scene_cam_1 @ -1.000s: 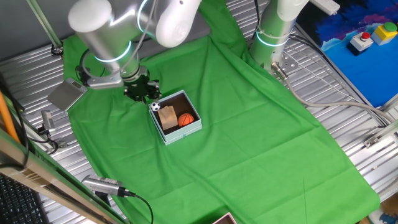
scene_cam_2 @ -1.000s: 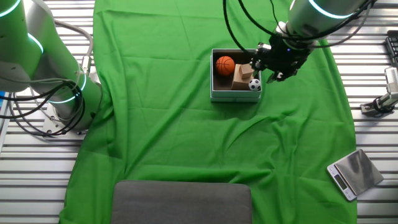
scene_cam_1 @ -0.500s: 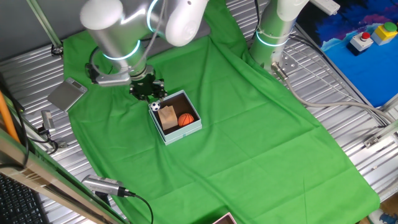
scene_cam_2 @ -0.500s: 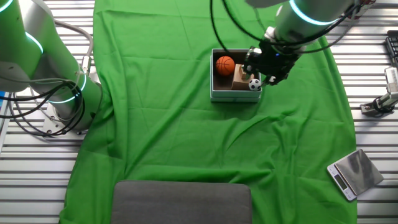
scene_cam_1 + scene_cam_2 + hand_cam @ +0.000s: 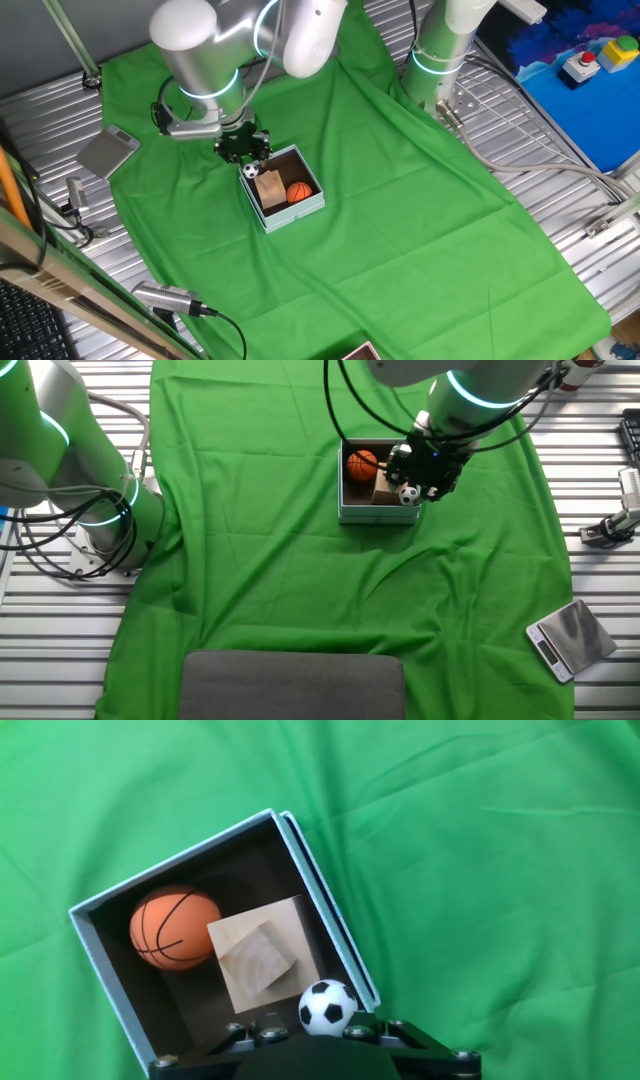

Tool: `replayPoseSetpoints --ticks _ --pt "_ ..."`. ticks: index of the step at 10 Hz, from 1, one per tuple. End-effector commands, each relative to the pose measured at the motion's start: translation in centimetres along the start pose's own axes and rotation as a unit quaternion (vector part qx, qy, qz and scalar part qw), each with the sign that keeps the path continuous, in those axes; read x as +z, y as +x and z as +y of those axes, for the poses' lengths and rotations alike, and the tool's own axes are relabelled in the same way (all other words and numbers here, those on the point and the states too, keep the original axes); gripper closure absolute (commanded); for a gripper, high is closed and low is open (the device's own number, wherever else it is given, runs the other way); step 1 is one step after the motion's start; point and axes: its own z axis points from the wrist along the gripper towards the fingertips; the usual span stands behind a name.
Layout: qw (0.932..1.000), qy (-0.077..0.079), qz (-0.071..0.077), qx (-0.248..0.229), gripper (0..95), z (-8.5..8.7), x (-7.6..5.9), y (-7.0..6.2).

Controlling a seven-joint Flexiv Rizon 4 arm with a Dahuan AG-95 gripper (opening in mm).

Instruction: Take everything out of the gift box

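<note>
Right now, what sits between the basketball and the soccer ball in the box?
The tan wooden blocks lie between the basketball and the soccer ball, clearest in the hand view.

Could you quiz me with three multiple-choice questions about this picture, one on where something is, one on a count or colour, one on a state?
1. Where is the soccer ball?
A. In a corner of the gift box
B. On the green cloth outside the box
C. On the metal table

2. How many items are in the box?
A. One
B. Two
C. Four

3. How does the gripper stand?
A. Far away at the cloth's edge
B. Above the box's corner by the soccer ball
C. Carrying the basketball in the air

Answers: 1 A, the ball sits inside the walls, beside the wooden blocks. 2 C, soccer ball, basketball and two blocks all lie inside. 3 B, both fixed views show the gripper over that corner; whether its fingers are open cannot be told.
</note>
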Motion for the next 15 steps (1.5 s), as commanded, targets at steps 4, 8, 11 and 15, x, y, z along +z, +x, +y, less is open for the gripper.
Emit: replayPoseSetpoints --ticks 4,8,11,15 --pt "1.0 0.003 -0.002 0.001 57.0 -0.45 -0.22 -0.25" --pt "0.9999 0.005 -0.003 -0.011 57.0 -0.42 -0.19 -0.29" --pt "0.9999 0.005 -0.003 -0.015 57.0 -0.04 -0.1 -0.12" --pt "0.9998 0.007 -0.004 -0.015 57.0 0.46 0.16 0.13"
